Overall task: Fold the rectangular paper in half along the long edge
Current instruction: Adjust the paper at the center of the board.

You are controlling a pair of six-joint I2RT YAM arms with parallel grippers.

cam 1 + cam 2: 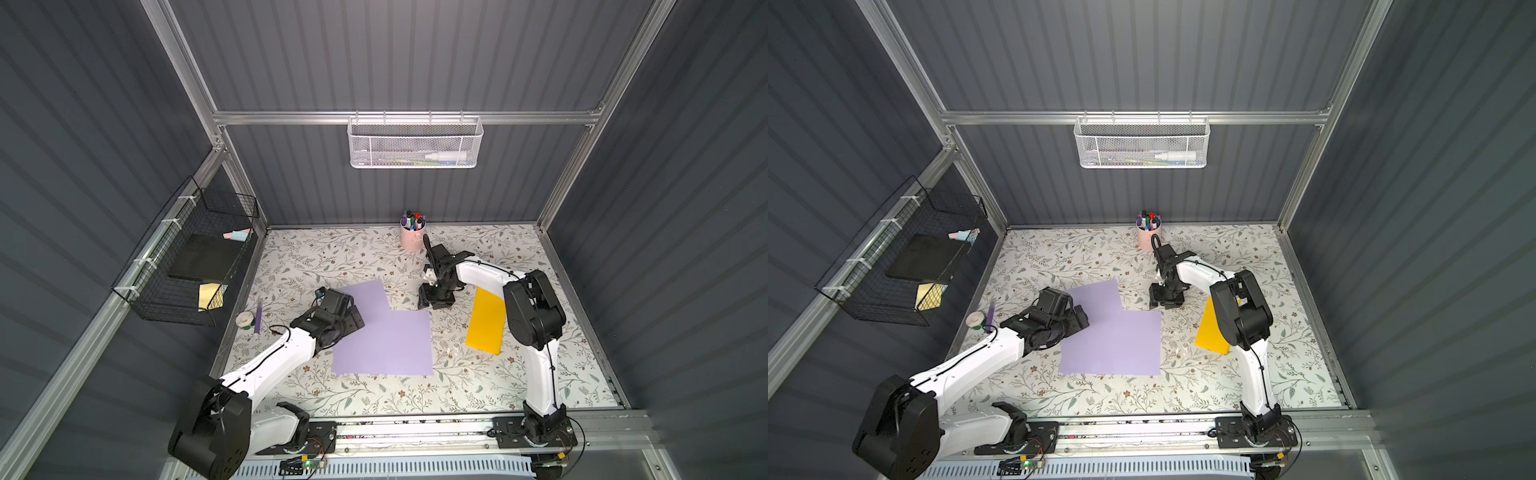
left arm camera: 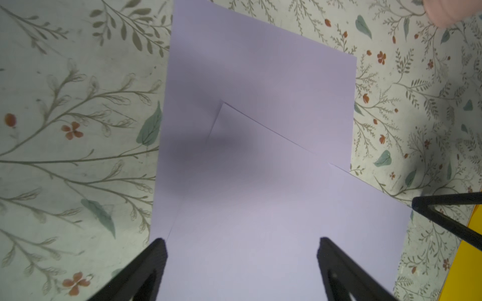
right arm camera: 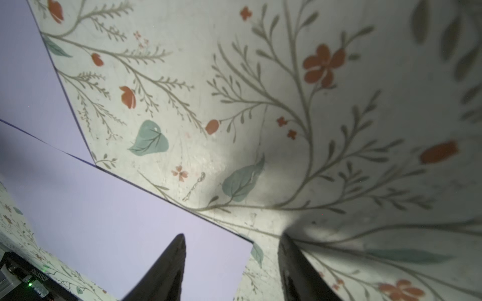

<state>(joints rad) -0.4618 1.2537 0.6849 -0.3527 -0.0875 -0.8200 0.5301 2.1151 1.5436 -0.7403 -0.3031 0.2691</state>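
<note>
Flat lilac paper, seemingly folded askew

Bright desk, dim grey walls
Overhead light; in both top views rails splay toward the edges; a soft shadow darkens the lilac paper in the left wrist view; right wrist view blurs at its borders.

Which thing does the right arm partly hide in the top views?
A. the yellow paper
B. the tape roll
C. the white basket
A: in both top views the dark elbow of the right arm covers one side of the yellow paper.
</note>
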